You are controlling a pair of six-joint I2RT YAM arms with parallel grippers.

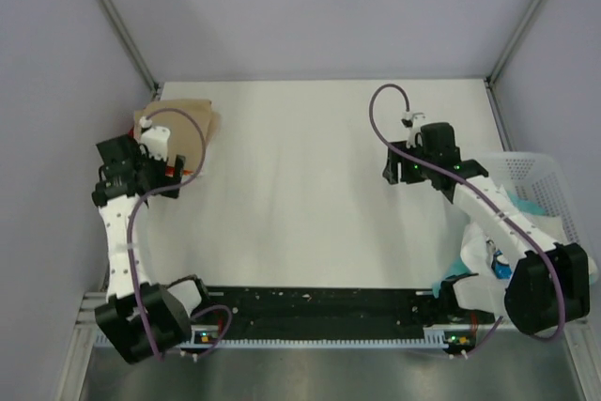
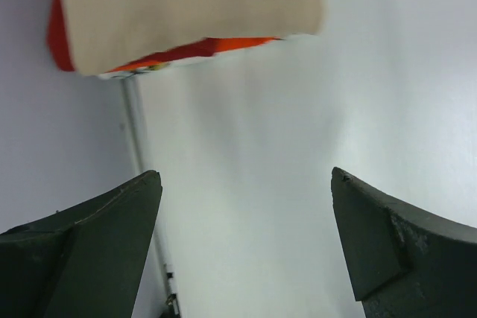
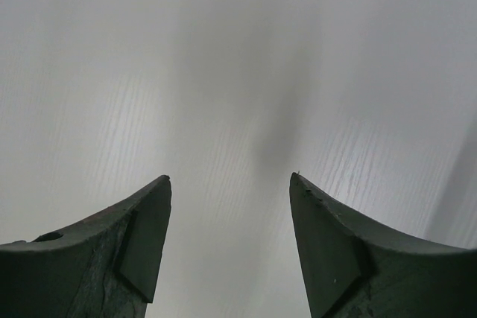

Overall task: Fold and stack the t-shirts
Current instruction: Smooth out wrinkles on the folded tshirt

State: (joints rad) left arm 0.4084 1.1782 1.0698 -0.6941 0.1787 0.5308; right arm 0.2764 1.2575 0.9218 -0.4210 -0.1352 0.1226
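Left end effector (image 2: 246, 237) and right end effector (image 3: 229, 234) are gaping empty; folded tan cloth t-shirt (image 1: 185, 123) is lying stacked, far-left corner. Judged next: fetching another from white plastic mesh basket (image 1: 547, 161), right edge.

On my top feed the white bench (image 1: 300, 204) fills the middle, closed in by pale grey walls (image 1: 319, 7). A slanted metal left frame post (image 1: 117, 16) and right frame post (image 1: 531, 16) rise from its far corners. A white plastic mesh basket (image 1: 543, 168) sits at the bench's right edge, and a brushed metal ledge (image 1: 310, 377) runs below the near side. My right wrist feed shows faint wood grain in the bench top.
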